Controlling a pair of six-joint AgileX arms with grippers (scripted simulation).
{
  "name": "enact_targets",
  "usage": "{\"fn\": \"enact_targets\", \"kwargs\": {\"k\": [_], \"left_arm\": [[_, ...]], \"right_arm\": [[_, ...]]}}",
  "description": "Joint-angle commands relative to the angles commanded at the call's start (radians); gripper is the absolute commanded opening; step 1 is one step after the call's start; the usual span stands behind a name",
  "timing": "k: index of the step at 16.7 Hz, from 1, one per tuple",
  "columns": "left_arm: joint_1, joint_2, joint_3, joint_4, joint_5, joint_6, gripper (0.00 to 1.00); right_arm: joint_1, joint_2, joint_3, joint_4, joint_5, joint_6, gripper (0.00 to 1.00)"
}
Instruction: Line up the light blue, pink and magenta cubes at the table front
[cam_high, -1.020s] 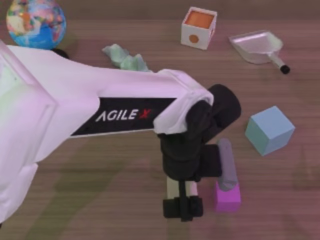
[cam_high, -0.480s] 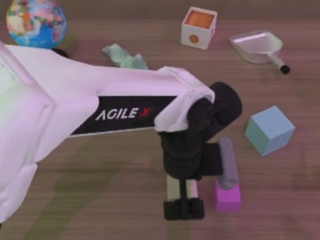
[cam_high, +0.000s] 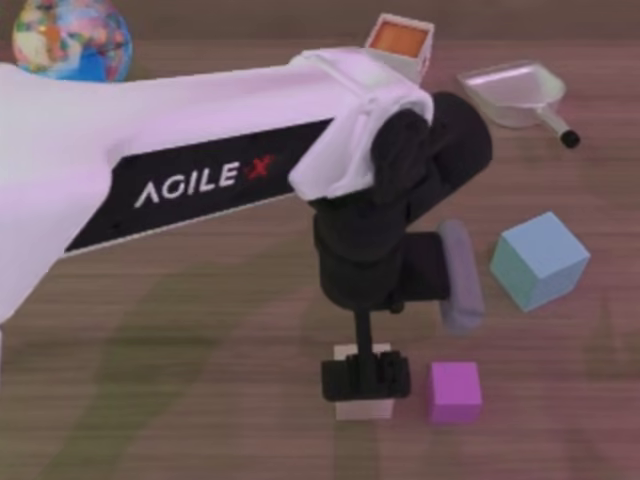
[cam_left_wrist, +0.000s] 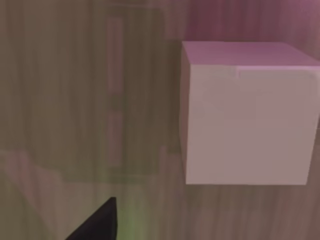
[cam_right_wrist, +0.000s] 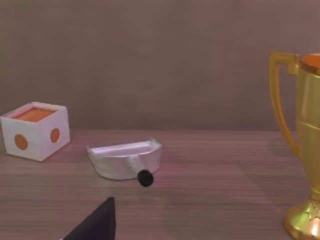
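The left end effector (cam_high: 365, 378) is hovering over the pink cube (cam_high: 363, 407) beside the magenta cube (cam_high: 455, 391), its grip impossible to tell.

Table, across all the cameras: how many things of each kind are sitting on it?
Cubes: 3 (light blue cube, pink cube under the left gripper, magenta cube)
Globe: 1
White box with orange inside: 1
Dustpan: 1
Gold trophy: 1
Crumpled green object: 1
Total: 8
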Motion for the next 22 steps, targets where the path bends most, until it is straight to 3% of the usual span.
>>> {"fn": "enact_targets", "kwargs": {"k": [5,9,13,22], "left_arm": [[0.0,-0.006,-0.012,0.009,-0.001,-0.003,1.0],[0.076,-0.149,-0.14,0.095,-0.009,-0.049,1.0],[0.223,-0.449,-0.384,0.253,-0.019,-0.146,1.0],[0.634,-1.387,-1.147,0.735,-0.028,-0.448,1.0]], "right_arm": [[0.002,0.01,0.01,-0.007,-0.001,-0.001,1.0],[0.029,0.151,0.148,-0.105,-0.003,-0.014,1.0],[0.073,0.454,0.413,-0.284,-0.002,-0.038,1.0],[0.196,1.418,1.113,-0.81,0.005,-0.114,1.0]]}}
